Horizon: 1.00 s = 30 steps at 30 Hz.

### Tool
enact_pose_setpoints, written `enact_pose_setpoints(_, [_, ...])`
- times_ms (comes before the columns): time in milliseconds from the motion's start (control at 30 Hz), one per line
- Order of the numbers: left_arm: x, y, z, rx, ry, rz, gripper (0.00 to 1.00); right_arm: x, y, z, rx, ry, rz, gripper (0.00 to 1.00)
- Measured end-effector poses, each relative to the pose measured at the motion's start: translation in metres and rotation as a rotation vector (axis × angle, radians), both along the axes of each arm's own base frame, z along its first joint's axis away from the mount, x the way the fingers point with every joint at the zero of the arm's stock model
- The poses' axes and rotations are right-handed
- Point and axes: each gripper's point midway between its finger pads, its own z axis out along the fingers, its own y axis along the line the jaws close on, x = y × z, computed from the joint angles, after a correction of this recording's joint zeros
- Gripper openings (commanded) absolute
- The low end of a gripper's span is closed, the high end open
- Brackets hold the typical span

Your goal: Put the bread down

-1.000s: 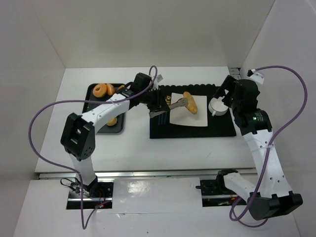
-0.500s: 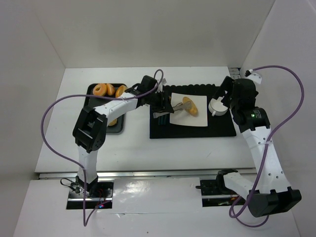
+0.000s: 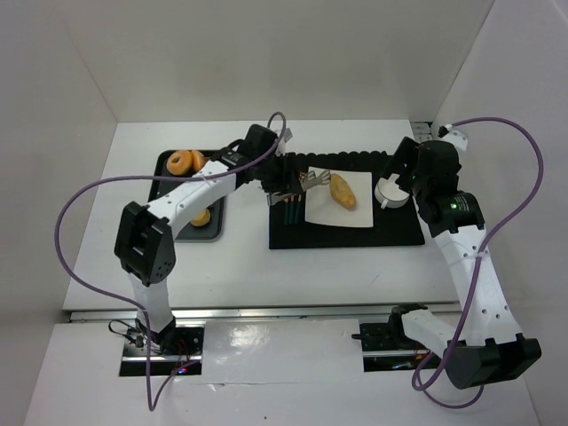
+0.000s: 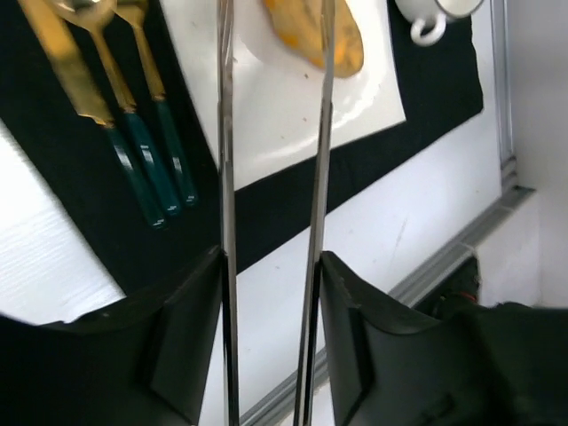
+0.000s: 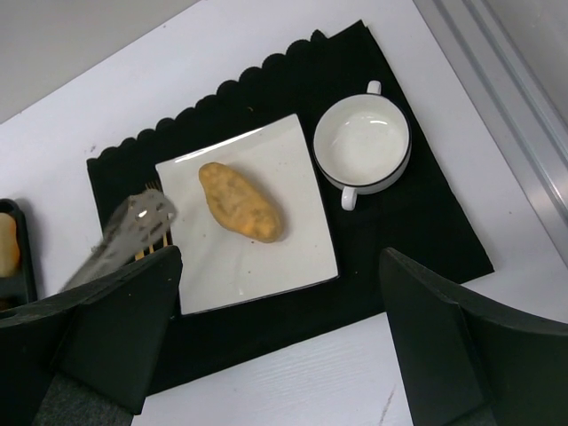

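The white table carries a black placemat with a scalloped far edge. To the left of it is a black tray. In the tray, at the far end, lie orange ring donuts. One more pastry lies nearer, and the left arm hides half of it.

In the middle of the placemat sits a square white plate. The bread lies on this plate, a little toward the far side and turned diagonally, and nothing is touching it. Just right of the plate stands a round white bowl with two small handles, its white inside showing. Left of the plate, three gold pieces of cutlery with dark green handles lie side by side on the mat.

The left gripper is clamped on metal tongs, one finger against each arm. The arms of the tongs stand apart, with their tips at the left edge of the plate, away from the bread. The right gripper hangs above the bowl side of the mat, with its fingers spread wide and gripping nothing.
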Motion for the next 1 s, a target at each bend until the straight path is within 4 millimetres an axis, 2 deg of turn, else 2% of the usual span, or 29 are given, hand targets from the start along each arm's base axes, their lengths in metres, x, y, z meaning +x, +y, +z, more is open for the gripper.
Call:
enact_pose_setpoints(100, [-0.001, 0.019, 0.032, 0.054, -0.095, 0.036, 0.53, 0.000, 0.000, 0.000, 0.001, 0.000, 0.002, 0.99])
enact_pose_setpoints(233, [-0.006, 0.057, 0.070, 0.151, -0.226, 0.125, 0.51, 0.001, 0.002, -0.001, 0.006, 0.000, 0.009, 0.99])
enact_pose_setpoints(333, [-0.007, 0.088, 0.077, 0.240, -0.295, 0.212, 0.50, 0.004, 0.006, -0.004, 0.021, 0.009, 0.025, 0.99])
enact_pose_setpoints(433, [-0.012, 0.114, 0.053, 0.356, -0.287, 0.280, 0.49, 0.008, 0.011, -0.012, 0.033, 0.033, 0.043, 0.99])
enact_pose_setpoints(500, [-0.019, 0.126, 0.024, 0.452, -0.260, 0.304, 0.49, 0.011, 0.015, -0.020, 0.044, 0.056, 0.059, 0.99])
enact_pose_setpoints(667, [-0.058, 0.135, -0.052, 0.627, -0.180, 0.287, 0.50, 0.016, 0.022, -0.030, 0.061, 0.089, 0.085, 0.99])
enact_pose_setpoints(700, [-0.065, 0.136, -0.064, 0.652, -0.163, 0.283, 0.52, 0.016, 0.023, -0.030, 0.063, 0.091, 0.089, 0.99])
enact_pose_setpoints(733, [-0.072, 0.136, -0.075, 0.679, -0.148, 0.272, 0.59, 0.016, 0.024, -0.031, 0.066, 0.093, 0.094, 0.99])
enact_pose_setpoints(800, [-0.078, 0.135, -0.088, 0.709, -0.124, 0.273, 0.77, 0.016, 0.026, -0.032, 0.071, 0.097, 0.103, 0.99])
enact_pose_setpoints(867, [-0.078, 0.134, -0.096, 0.717, -0.106, 0.296, 0.91, 0.017, 0.026, -0.033, 0.073, 0.102, 0.106, 0.99])
enact_pose_setpoints(1000, [-0.079, 0.138, -0.093, 0.731, -0.089, 0.321, 0.94, 0.020, 0.028, -0.040, 0.077, 0.123, 0.113, 0.99])
